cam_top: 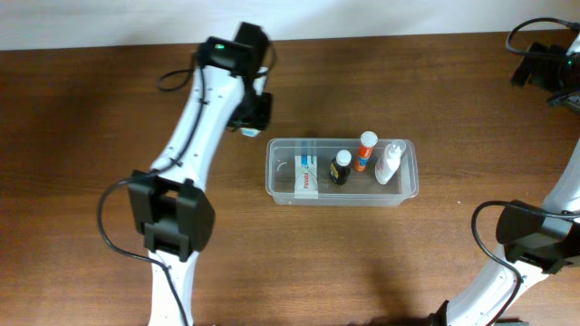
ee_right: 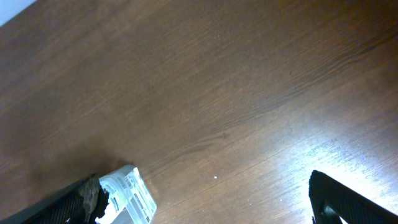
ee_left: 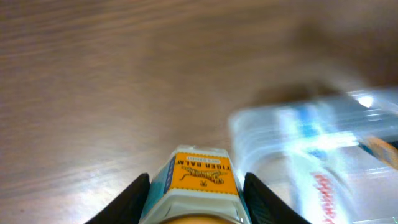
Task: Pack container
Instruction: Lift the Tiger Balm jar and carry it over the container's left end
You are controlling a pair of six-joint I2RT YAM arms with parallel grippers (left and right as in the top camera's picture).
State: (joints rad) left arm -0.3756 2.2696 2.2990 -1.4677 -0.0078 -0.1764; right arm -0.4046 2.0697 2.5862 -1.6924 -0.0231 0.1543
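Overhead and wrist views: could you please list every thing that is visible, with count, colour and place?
container: one, clear, table centre
flat box: one, white with blue and red print, container's left part
dark bottle: one, white cap, container's middle
orange bottle: one, orange and white, beside dark bottle
white bottle: one, container's right part
Tiger Balm box: one, orange and teal, in left gripper
table: one, brown wood
left gripper: shut on Tiger Balm box
right gripper: open, empty

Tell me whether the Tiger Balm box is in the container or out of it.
Out. The left gripper holds the Tiger Balm box beside the container, not over it.
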